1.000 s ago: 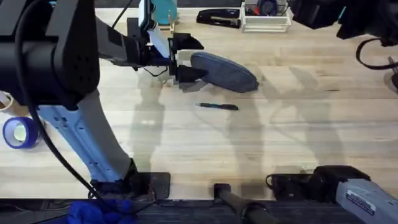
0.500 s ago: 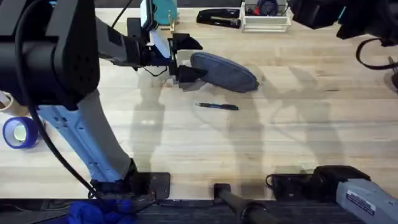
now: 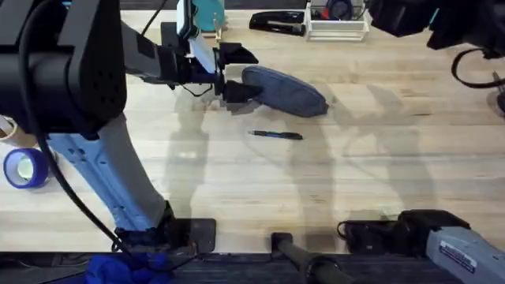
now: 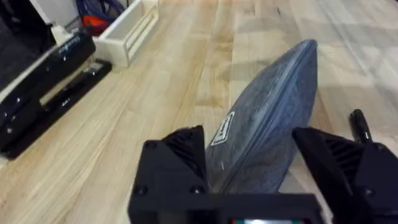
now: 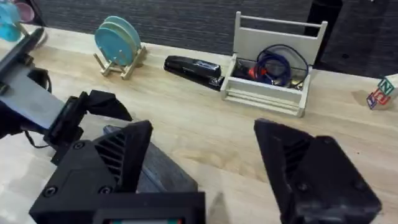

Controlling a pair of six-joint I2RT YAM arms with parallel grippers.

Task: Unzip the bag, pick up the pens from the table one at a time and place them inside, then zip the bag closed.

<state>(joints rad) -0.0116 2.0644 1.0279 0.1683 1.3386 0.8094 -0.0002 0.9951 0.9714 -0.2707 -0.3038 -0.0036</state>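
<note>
- Your table [image 3: 237, 189] spans the overhead view, light planks, and everything for the task sits in the upper middle of the frame.
- Your left arm comes up from the lower left to the left gripper [image 3: 233, 72] at the upper centre. In the last second it has barely moved: the lower finger has crept a little closer against the pouch's left end. I read that as you settling into a hold at the zipper end, with the unzip not yet begun.
- Its jaws stand wide, one each side of the bag's [image 4: 273, 124] near end in the left wrist view, not yet pinching it.
- The bag [image 3: 284, 91] lies just right of that gripper. Its long axis runs from upper left down to lower right, the left end tucked between the fingers. It looks closed still.
- The right gripper [image 5: 205, 174] hangs high, jaws spread wide and empty.
- The pen [image 3: 276, 135] lies just below the bag, apart from it, nearly level across the frame, unmoved in that second.
</note>
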